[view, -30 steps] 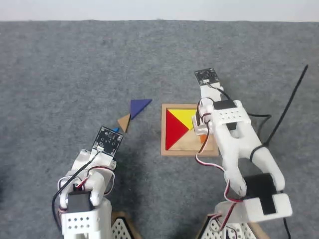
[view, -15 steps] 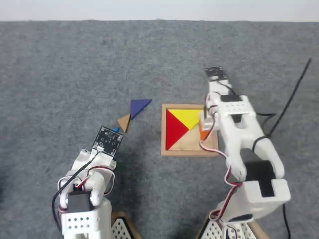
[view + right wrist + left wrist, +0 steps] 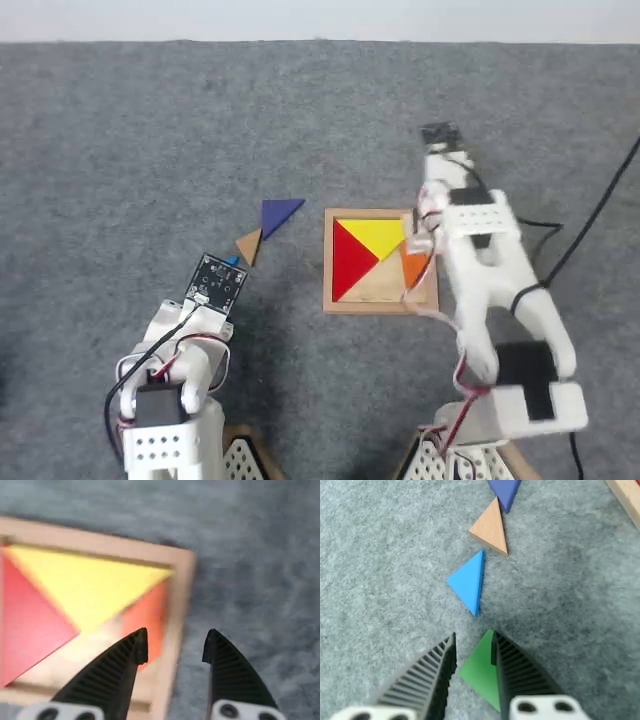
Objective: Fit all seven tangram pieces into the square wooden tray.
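Three coloured wooden pieces [image 3: 350,262] lie in the square wooden tray [image 3: 328,262], centre-right; left claw [image 3: 472,652] and right claw [image 3: 172,647] both gape open.

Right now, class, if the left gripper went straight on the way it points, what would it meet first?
The left gripper would likely meet the green triangle first, lying between its open jaws; the light blue triangle lies beyond. Its height is unclear.

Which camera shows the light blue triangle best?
The left wrist view: the light blue triangle lies whole on the grey mat, just ahead of the left gripper. In the high view just its corner peeks out beside that arm's wrist. The right wrist view faces the tray.
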